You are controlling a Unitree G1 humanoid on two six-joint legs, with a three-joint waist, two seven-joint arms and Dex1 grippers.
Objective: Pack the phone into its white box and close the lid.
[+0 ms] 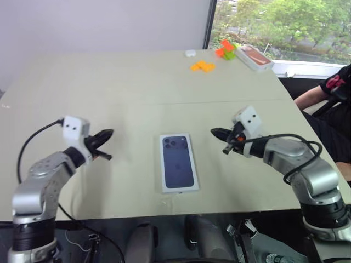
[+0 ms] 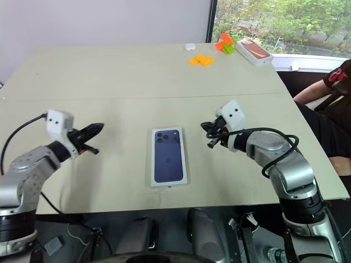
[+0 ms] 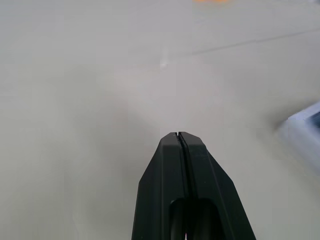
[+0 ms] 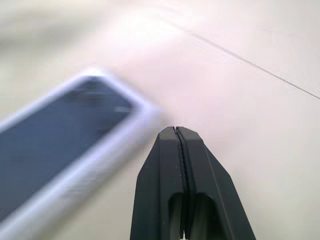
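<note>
Lid (image 1: 178, 162) flat mid-table between two closed, empty grippers, left gripper (image 1: 107, 133) and right gripper (image 1: 214, 131); orange blocks (image 1: 202, 66) far behind.

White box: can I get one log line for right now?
white box: lidded, table centre | left tool: shut, empty, beside | right tool: shut, empty, beside

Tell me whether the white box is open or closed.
Closed. The lid with its printed phone picture lies face up, flat and square on the table, with no tray interior showing. Both grippers are clear of it.
</note>
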